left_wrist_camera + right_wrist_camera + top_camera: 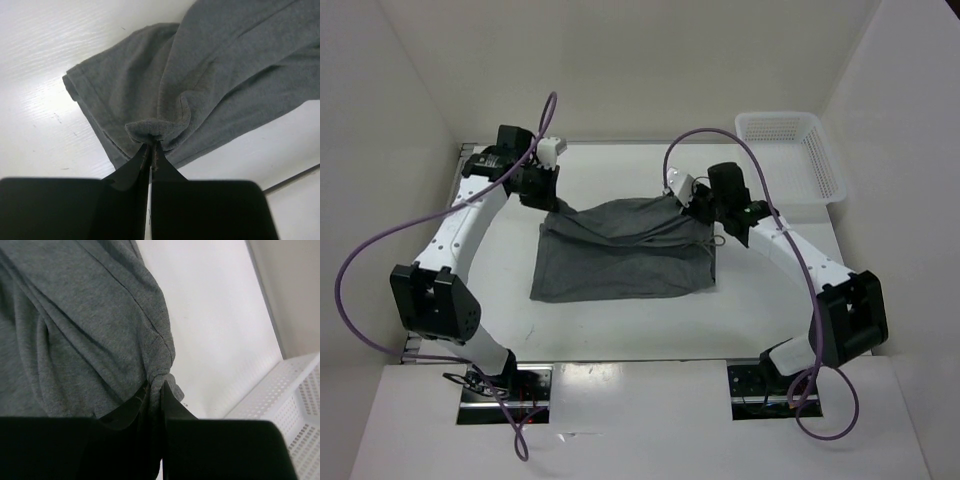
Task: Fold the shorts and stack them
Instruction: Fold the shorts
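Light comes bright and even from overhead. In my top view the white table (620,325) runs near blown out, and the shorts (620,270) cast only a faint soft shadow. At my left wrist the weave reads sharp, while my left gripper (150,149) is a black, underexposed mass, soft-edged up close.

Top camera looks down from above and behind the arms (470,225), whole table (620,330) in frame. Both wrist cameras sit tight on the shorts (225,75), the cloth all three views share; right wrist catches the basket (295,405) too.
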Motion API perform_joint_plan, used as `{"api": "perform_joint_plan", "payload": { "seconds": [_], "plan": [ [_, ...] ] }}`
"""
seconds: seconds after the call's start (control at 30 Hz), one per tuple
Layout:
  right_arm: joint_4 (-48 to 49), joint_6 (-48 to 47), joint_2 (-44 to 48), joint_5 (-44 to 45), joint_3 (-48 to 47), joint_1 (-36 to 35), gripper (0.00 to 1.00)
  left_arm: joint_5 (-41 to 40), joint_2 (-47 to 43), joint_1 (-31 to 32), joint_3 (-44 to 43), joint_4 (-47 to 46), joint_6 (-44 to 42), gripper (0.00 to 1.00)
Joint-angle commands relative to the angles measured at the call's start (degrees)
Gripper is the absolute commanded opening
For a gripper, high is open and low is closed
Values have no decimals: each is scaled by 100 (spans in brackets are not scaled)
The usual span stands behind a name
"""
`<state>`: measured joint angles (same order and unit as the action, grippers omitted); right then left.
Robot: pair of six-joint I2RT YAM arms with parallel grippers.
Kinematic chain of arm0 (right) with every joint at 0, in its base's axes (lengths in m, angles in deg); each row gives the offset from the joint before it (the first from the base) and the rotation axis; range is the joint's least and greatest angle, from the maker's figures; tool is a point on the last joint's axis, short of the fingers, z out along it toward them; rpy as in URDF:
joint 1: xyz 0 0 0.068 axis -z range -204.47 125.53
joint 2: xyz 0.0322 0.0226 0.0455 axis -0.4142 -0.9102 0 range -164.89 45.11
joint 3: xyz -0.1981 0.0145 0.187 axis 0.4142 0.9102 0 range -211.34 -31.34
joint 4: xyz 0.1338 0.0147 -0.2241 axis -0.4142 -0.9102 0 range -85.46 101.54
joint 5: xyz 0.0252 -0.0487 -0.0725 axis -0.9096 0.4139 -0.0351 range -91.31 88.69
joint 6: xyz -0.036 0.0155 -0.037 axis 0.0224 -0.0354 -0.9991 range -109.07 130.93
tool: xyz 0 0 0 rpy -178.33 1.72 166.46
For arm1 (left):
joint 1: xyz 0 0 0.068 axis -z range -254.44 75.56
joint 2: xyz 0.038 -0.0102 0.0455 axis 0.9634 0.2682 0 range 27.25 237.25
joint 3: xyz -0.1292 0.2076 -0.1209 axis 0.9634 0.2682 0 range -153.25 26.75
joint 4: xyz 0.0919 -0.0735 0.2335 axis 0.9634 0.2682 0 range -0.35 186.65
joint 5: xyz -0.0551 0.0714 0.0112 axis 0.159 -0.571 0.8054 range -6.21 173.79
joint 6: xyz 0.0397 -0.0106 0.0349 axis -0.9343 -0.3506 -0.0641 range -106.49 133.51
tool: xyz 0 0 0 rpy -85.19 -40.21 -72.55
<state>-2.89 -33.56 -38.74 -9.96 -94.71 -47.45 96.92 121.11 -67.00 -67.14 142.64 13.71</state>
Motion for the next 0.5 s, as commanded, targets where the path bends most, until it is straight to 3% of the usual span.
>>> {"api": "perform_joint_plan", "payload": {
  "seconds": [0.0,0.17,0.2,0.27,0.3,0.37,0.47],
  "plan": [
    [-673,-542,396,-664,149,-171,0,-188,-315,-59,685,-711,-21,2],
    [-1710,-1044,826,-1034,518,-417,11,-503,-922,-59,1951,-711,-21,12],
    [-1825,-1122,888,-1095,676,-513,25,-582,-1001,-59,2327,-711,-21,15],
    [-2045,-1176,1063,-1096,817,-575,50,-793,-1256,-59,2707,-659,-21,34],
    [-2046,-1176,1064,-965,879,-576,71,-794,-1352,-59,2883,-606,-21,42],
    [-2029,-601,1064,-824,879,-576,77,-733,-1607,-6,3314,-378,-21,57],
    [-1967,490,1003,-1024,371,-252,79,-558,-1906,-6,3543,-53,-21,63]
  ]
}}
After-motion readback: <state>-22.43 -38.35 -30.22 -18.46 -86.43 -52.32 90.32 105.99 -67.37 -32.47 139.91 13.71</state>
